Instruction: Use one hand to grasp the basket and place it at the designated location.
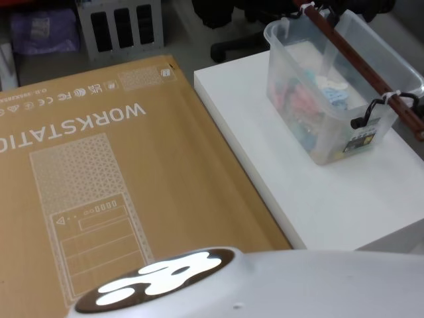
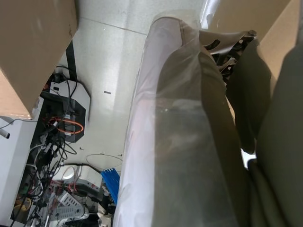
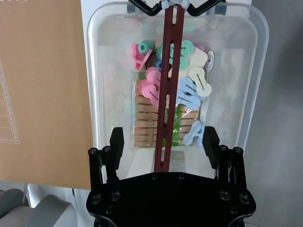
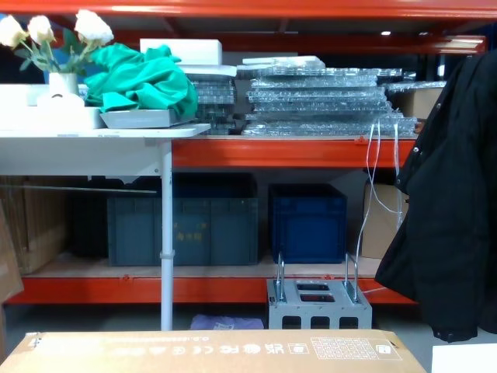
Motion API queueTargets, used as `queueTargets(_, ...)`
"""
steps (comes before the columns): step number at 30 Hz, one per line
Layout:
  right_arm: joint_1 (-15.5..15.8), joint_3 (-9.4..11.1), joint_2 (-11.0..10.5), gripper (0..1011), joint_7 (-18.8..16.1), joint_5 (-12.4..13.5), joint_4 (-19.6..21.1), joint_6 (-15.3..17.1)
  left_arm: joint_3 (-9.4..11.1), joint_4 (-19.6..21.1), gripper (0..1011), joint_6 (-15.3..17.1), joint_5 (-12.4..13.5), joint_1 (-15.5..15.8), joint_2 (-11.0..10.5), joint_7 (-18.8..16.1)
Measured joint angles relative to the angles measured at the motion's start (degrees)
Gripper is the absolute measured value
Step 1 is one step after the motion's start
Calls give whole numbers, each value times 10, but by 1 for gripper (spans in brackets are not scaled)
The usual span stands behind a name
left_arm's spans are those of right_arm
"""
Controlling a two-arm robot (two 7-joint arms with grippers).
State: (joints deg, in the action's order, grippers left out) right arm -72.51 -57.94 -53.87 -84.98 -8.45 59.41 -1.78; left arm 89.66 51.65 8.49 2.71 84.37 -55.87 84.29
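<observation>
The basket (image 1: 317, 112), a clear plastic tub, stands on the white table (image 1: 331, 199) at the far right. Its reddish-brown bar handle (image 1: 351, 53) runs lengthwise over it on black hooks with white zip ties. Inside lie wooden and pastel clothes pegs (image 3: 156, 123). In the right wrist view the basket (image 3: 94, 71) is seen from above. My right gripper (image 3: 164, 144) is open, its two black fingers (image 3: 117, 144) standing on either side of the near end of the handle (image 3: 168, 94), apart from it. The left wrist view looks down past a plastic-wrapped arm (image 2: 180, 142) to the floor.
A large flat cardboard box (image 1: 99, 185) marked WORKSTATION lies left of the white table, touching its edge. Across the room stand red shelving with dark blue crates (image 4: 307, 221), a white side table (image 4: 101, 140) and a black coat (image 4: 450, 217). Cables and devices (image 2: 61, 118) lie on the floor.
</observation>
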Motion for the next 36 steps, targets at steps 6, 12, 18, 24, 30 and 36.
queueTargets(6, 0, 0, 0, 1001, 0, 0, 0, 0, 0, 0, 0, 0, 0, 0, 0, 0)
queueTargets(12, 0, 0, 0, 1001, 0, 0, 0, 0, 0, 0, 0, 0, 0, 0, 0, 0)
queueTargets(18, 0, 0, 0, 1001, 0, 0, 0, 0, 0, 0, 0, 0, 0, 0, 0, 0)
queueTargets(24, 0, 0, 0, 1001, 0, 0, 0, 0, 0, 0, 0, 0, 0, 0, 0, 0)
queueTargets(30, 0, 0, 0, 1002, 0, 0, 0, 0, 0, 0, 0, 0, 0, 0, 0, 0)
queueTargets(36, 0, 0, 0, 1001, 0, 0, 0, 0, 0, 0, 0, 0, 0, 0, 0, 0)
